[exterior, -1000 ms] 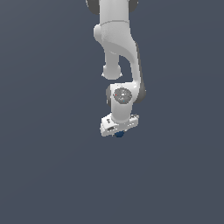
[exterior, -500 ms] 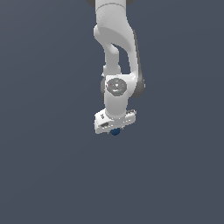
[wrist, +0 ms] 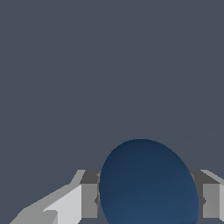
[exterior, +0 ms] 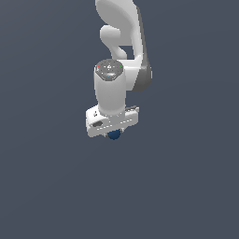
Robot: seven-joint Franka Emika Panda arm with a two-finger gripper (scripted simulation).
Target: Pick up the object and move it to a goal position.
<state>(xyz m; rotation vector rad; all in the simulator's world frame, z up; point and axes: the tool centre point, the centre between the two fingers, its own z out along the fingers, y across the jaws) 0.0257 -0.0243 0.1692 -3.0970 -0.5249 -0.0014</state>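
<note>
The small dark blue ball [exterior: 114, 135] peeks out under the white hand of the arm in the exterior view. My gripper [exterior: 113, 134] is shut on the ball and holds it in the air, above the plain grey ground. The hand hides most of the ball there. In the wrist view the ball [wrist: 148, 183] is large and sits between the two grey fingers [wrist: 89, 200], which press on its sides.
The white arm [exterior: 121, 56] comes down from the top of the exterior view. Plain dark grey ground [exterior: 186, 186] lies all around. No goal marker shows.
The arm has risen toward the camera with the ball in its grip, so the hand looks larger and has shifted slightly to the exterior view's left.
</note>
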